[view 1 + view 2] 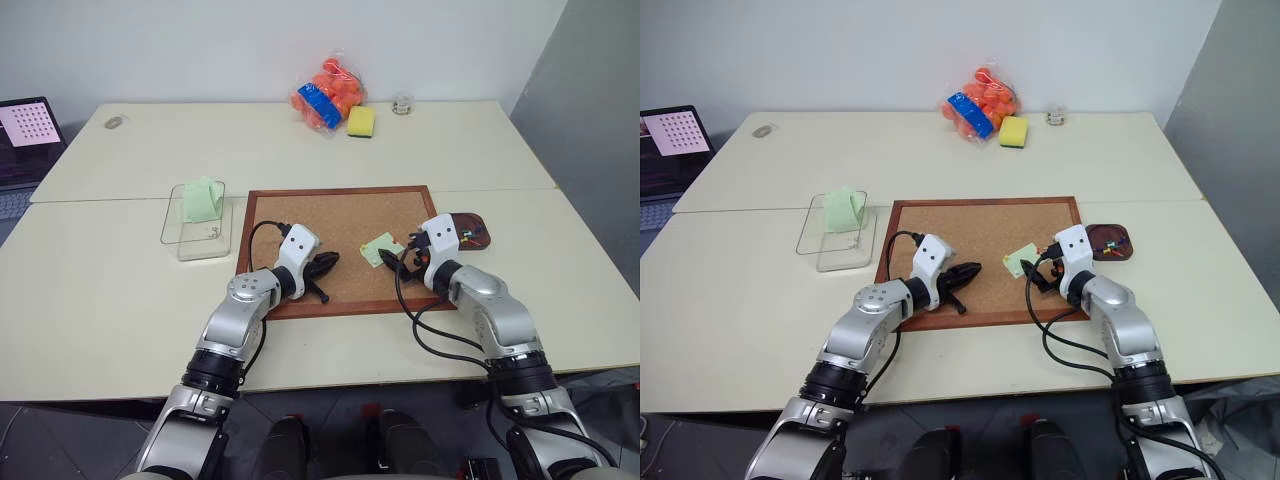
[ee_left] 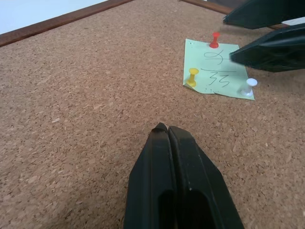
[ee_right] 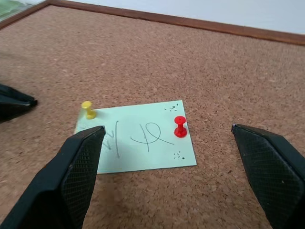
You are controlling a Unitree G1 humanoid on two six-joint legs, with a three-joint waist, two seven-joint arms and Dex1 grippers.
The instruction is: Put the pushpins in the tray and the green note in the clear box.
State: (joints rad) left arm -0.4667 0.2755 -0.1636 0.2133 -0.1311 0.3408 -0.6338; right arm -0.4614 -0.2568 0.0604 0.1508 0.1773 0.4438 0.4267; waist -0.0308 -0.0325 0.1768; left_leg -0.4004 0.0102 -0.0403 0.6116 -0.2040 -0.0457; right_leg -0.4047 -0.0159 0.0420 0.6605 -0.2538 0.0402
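Far left on the cream table (image 1: 120, 290): a laptop (image 1: 25, 140) at the edge, screen lit with a dotted pink square. Next, the clear box (image 1: 197, 222), just beside the corkboard's left frame, with a larger mint-green folded sheet (image 1: 201, 200) standing inside. Then the wood-framed corkboard (image 1: 300, 215), lying flat in the middle. Over its left half, the left gripper (image 2: 167, 130), fingers pressed together, nothing between them, tips low over bare cork and pointed toward the note. Further right on the cork, the green note (image 3: 138, 138), a pale square with scribbled pen marks, still pinned: a yellow pushpin (image 3: 87, 109) at one corner, a white pushpin at another, a red pushpin midway along the opposite edge, all upright. At the note, the right gripper (image 3: 167, 133), jaws spread wide, one finger over the note's yellow-pin edge, the other over bare cork past the red pin; whether either tip touches paper or cork, impossible to tell. Just off the board's right frame, the tray (image 1: 1110, 243), dark reddish-brown, with a few coloured pushpins (image 1: 1116, 241) already lying inside. Along the far edge of the table, well apart from everything else: a clear bag of orange items (image 1: 328, 92), a yellow sponge (image 1: 361, 121) touching it, and a small jar (image 1: 402, 103) further right.
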